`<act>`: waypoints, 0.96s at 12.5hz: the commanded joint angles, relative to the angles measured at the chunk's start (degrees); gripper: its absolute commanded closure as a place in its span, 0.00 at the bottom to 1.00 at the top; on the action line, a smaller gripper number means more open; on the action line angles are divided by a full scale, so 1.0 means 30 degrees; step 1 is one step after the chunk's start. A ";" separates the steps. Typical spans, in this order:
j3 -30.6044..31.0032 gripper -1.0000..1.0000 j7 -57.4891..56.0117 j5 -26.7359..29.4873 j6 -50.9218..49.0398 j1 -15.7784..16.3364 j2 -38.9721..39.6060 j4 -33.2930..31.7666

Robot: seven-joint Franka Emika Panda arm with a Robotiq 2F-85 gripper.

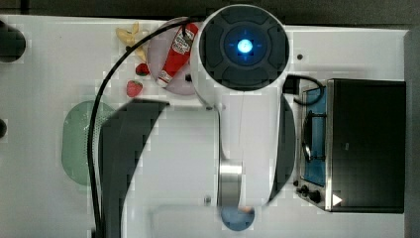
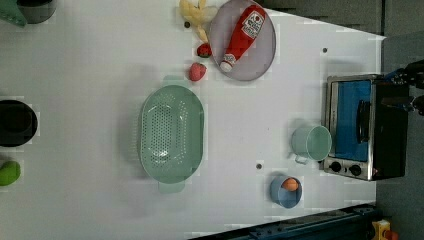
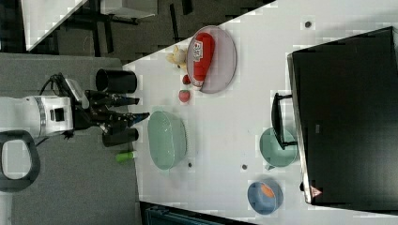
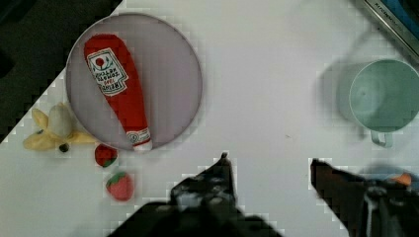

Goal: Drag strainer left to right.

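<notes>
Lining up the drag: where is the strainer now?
In the left view, the strainer sits mid-table, below the strawberries and well left of the mug.

A lilac plate (image 4: 173,64) is carrying a red ketchup bottle (image 4: 118,89), both lying out past the tip of one of the jaws, with a peeled banana toy (image 4: 57,128) and two strawberries (image 4: 120,186) sitting beside it. A green mug (image 4: 385,96) is standing beyond the other jaw, near a toaster oven (image 2: 360,127).

Open hand (image 3: 138,108) above strainer (image 3: 166,139), mug (image 3: 278,149) beside oven (image 3: 347,112)
</notes>
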 commanded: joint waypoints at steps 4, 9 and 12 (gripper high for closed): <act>-0.0366 0.00 -0.0813 -0.0445 -0.4864 -0.0171 -1.0717 -0.5035; 0.3398 0.00 0.0107 0.0366 -0.3409 0.0258 -0.9135 -0.5789; 0.6428 0.00 0.3338 0.0367 -0.0802 0.0279 -0.7116 -0.6166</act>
